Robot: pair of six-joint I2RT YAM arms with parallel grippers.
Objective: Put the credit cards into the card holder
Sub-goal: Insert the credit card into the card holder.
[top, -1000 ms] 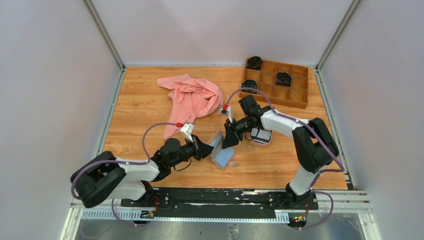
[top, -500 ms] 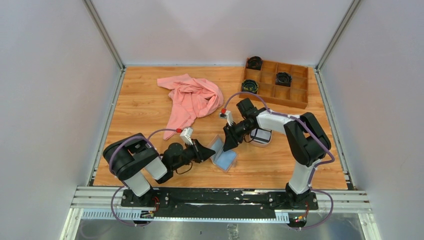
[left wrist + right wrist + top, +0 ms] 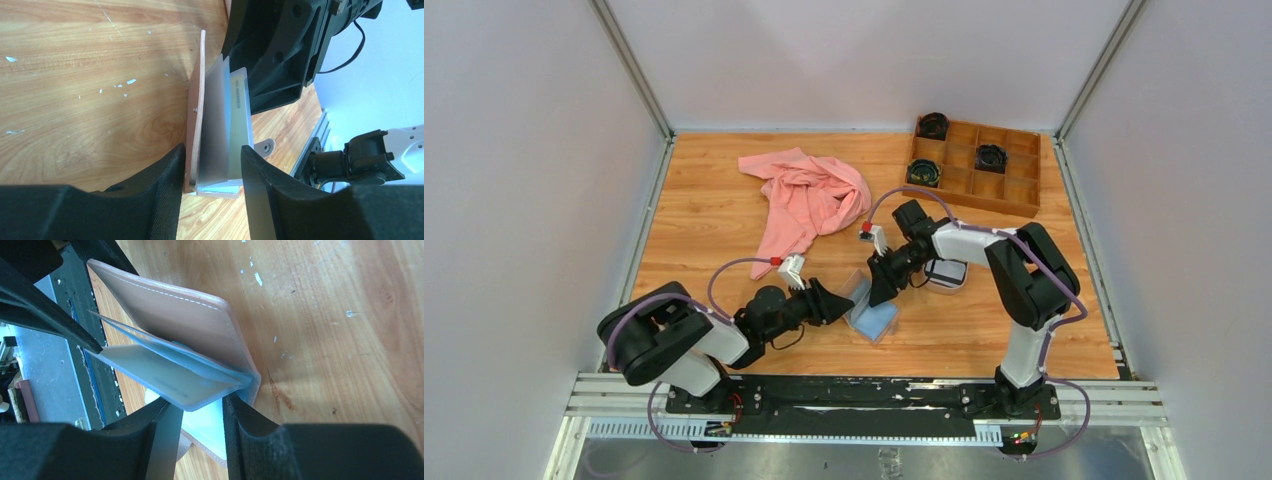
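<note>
- The card holder (image 3: 872,312) is lying open on the table (image 3: 714,215) between the two arms. Its tan flap is standing on edge in the left wrist view, and its light blue pocket is facing the right arm.
- A whitish-grey card (image 3: 170,379) is sitting partway inside that pocket, so the insertion step is judged to be in hand.
- The right gripper (image 3: 196,402) is flanking the holder's folded edge with part-closed jaws. It is not pinching the card, as its fingers are standing apart.
- The left gripper (image 3: 212,148) is standing spread, its jaws flanking flap and pocket without clamping them.
- The next move is calling for a straight push along the pocket, with the flap braced against sliding.
- Other credit cards (image 3: 948,268) are waiting in the tray (image 3: 962,284) just beyond the right gripper.
</note>
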